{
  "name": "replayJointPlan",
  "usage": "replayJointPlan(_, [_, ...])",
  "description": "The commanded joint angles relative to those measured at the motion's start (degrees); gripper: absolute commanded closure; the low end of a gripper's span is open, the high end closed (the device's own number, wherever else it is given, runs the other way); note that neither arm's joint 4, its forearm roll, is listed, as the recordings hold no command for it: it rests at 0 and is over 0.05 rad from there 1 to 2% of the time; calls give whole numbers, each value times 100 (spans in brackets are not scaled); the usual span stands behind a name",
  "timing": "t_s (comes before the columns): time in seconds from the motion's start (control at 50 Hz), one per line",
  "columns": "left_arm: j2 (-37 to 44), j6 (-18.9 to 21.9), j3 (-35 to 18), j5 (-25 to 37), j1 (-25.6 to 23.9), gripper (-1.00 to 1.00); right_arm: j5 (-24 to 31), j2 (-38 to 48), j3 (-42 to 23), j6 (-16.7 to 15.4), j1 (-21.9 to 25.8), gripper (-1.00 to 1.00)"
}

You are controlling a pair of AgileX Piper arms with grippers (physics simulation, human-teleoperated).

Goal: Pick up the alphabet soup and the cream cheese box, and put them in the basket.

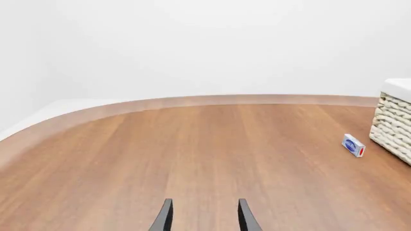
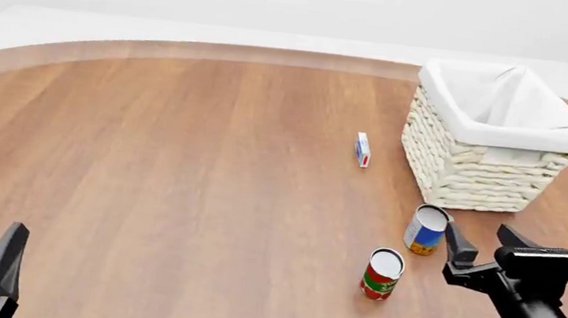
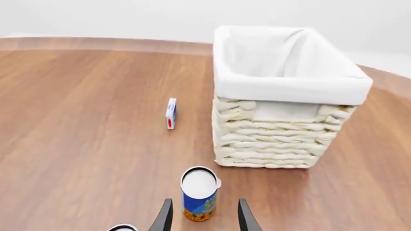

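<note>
With its fingers spread and empty, the right claw sat just in front of the upright soup can, at the basket's 6 o'clock, so an off-centre closing could topple it.

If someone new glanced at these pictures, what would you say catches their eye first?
Most striking is the big wicker basket at the table's far right, its white liner empty. Just in front of it stands the alphabet soup, with the right gripper open and lined up on it. The small cream cheese box stands left of the basket.
</note>
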Motion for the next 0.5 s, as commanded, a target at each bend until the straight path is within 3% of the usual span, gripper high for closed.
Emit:
replayJointPlan(0.02, [0, 0, 0, 0, 0, -100, -373, 668, -146, 14, 11, -100])
replayJointPlan(0.5, [0, 0, 0, 0, 0, -100, -563, 1391, -450, 42, 99, -100])
